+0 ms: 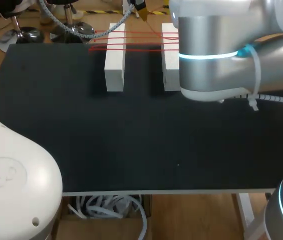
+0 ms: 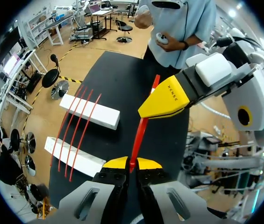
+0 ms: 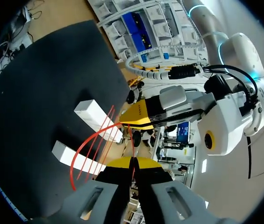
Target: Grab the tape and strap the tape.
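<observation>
Head view: the black bench [image 1: 56,125] carries two white blocks [image 1: 114,62] at its far side, with several red strips [image 1: 141,37] already stretched across them. The right arm [image 1: 216,60] hangs over the right-hand block and the left arm [image 1: 11,175] fills the near corner. Only the left end effector shows here, at the top edge.

Left wrist view: the left end effector [image 2: 132,164] is clenched on one end of a loose red tape [image 2: 140,133]. The tape runs straight out ahead of the fingers, in the air above the bench and beside the blocks, to the right end effector [image 2: 157,105], which pinches it further along.

Right wrist view: the right end effector [image 3: 132,164] is clamped on the tape [image 3: 131,149], seen edge-on — a thin red line leading up to the left end effector [image 3: 136,118]. A red bow curves out near the blocks; whether it is this tape's slack I cannot tell.

The tape looks light, thin and limp — it should bend and twist freely, so holding it near both ends, under gentle tension, seems the safest way to lay it flat across the blocks.
</observation>
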